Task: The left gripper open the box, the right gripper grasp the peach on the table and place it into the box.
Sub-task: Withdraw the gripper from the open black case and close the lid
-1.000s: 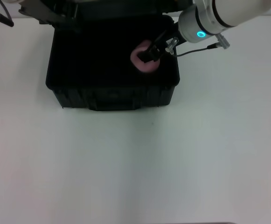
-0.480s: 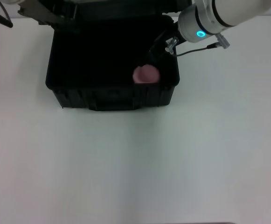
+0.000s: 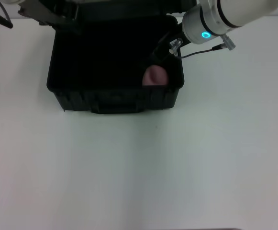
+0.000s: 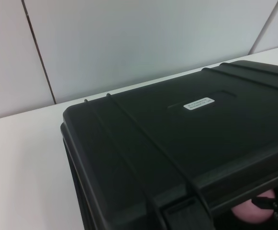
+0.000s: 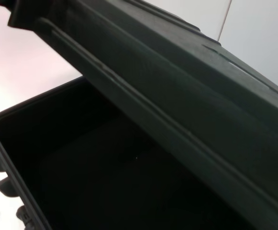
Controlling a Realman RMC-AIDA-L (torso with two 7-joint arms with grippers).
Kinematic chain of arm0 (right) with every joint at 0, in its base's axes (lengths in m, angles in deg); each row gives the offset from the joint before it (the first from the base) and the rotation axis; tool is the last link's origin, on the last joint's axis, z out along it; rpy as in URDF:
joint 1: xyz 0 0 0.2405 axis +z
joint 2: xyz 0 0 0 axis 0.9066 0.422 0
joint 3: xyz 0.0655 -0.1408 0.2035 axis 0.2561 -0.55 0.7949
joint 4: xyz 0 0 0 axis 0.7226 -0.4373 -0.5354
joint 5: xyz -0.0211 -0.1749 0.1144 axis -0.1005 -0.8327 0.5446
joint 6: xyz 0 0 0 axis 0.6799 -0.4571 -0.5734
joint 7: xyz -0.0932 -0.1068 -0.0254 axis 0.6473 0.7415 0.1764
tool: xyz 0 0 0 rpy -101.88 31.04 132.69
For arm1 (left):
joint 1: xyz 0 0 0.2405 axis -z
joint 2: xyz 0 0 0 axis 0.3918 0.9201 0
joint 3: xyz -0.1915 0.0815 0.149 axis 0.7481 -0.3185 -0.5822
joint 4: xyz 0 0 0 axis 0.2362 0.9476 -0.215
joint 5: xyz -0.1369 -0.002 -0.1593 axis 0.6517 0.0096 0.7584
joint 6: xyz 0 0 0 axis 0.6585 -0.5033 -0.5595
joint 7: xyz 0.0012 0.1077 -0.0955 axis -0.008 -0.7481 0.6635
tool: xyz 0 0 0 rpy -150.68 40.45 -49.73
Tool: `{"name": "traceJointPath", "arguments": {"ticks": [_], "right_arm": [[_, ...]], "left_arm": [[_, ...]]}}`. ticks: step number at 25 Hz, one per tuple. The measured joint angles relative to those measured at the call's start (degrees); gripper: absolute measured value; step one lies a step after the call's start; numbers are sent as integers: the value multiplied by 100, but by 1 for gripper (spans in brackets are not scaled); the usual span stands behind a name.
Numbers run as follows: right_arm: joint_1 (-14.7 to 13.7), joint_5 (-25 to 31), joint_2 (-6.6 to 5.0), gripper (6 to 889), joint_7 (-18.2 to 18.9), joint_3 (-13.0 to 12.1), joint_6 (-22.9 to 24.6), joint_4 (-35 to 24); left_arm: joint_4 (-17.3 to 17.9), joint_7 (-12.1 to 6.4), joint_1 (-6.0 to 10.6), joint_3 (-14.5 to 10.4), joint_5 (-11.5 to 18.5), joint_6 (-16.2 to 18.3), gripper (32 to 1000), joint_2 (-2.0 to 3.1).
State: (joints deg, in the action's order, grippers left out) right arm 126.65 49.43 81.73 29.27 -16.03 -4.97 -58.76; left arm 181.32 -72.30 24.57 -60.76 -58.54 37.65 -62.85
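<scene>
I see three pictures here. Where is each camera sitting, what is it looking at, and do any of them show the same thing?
Head view: from the robot's head, looking down at the white table and open black box with the peach inside; the right gripper reaches over the box, the left gripper is at the lid's far left.
Left wrist view: on the left arm, facing the lid's outside; no arm shows.
Right wrist view: on the right arm, looking into the box's dark inside under the raised lid; no arm shows.
Shared: the head and left wrist views both show the peach.

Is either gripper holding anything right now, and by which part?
The right gripper holds nothing; the peach lies free in the box. The left gripper seems to be holding the lid at its far left.
</scene>
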Motion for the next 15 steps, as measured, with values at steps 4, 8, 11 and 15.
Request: {"name": "traceJointPath", "arguments": {"ticks": [4, 8, 11, 15], "right_arm": [[-75, 0, 0, 859, -20, 18, 132, -144], [-299, 0, 0, 859, -39, 9, 319, -465], [-432, 4, 0, 858, -40, 9, 436, -642], [-578, 99, -1, 858, -39, 1, 638, -840]], "left_arm": [[0, 0, -7, 11, 0, 0, 381, 0], [0, -1, -22, 16, 1, 0, 381, 0], [0, 0, -33, 20, 2, 0, 381, 0], [0, -1, -58, 24, 5, -4, 381, 6]]}}
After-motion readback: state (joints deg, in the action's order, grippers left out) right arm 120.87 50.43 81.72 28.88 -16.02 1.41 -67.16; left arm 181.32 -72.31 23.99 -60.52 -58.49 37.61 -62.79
